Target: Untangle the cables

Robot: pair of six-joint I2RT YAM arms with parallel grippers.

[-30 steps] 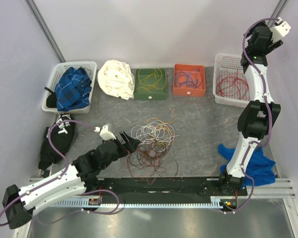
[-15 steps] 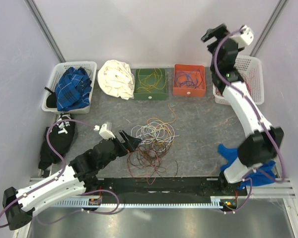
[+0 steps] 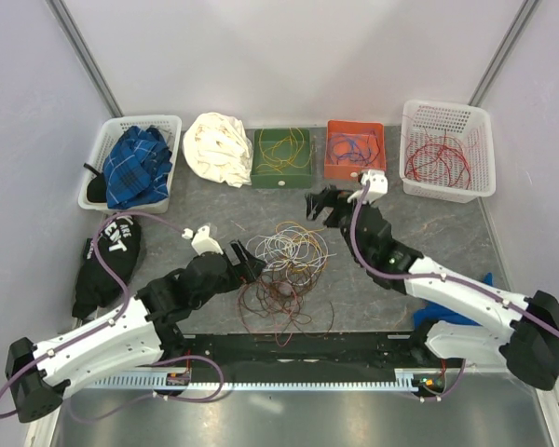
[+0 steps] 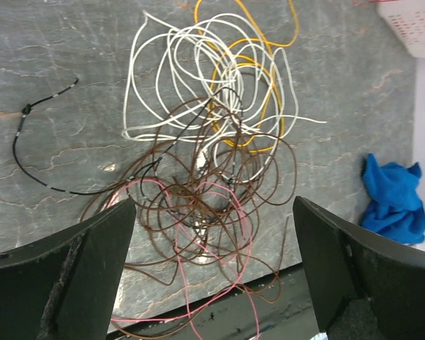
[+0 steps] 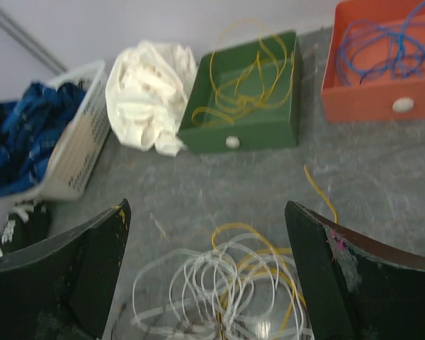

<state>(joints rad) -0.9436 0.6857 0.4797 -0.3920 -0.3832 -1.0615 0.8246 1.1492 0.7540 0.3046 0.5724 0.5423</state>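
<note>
The cables (image 3: pixel 284 265) lie in one knotted heap on the grey table: white and yellow loops at the back, brown and pink strands (image 4: pixel 212 212) toward the front edge. A loose black wire (image 4: pixel 28 142) trails off to the side. My left gripper (image 3: pixel 246 264) sits at the heap's left edge. It is open, its jaws set wide above the brown strands (image 4: pixel 212 202), with nothing held. My right gripper (image 3: pixel 324 207) hovers just behind the heap, also open and empty, with the white loops (image 5: pixel 227 283) below it (image 5: pixel 207 209).
Along the back stand a basket (image 3: pixel 98 158) of blue plaid cloth, a white cloth (image 3: pixel 219 149), a green box (image 3: pixel 282 177) with yellow wires, an orange box (image 3: pixel 354 172) with blue wires and a white basket (image 3: pixel 447 194) with red wires. A black bag (image 3: pixel 107 265) lies left, a blue cloth (image 4: pixel 393 198) right.
The right arm has swung down from high over the back-right basket to well above the table behind the heap, jaws now fully wide. The left arm stayed almost still.
</note>
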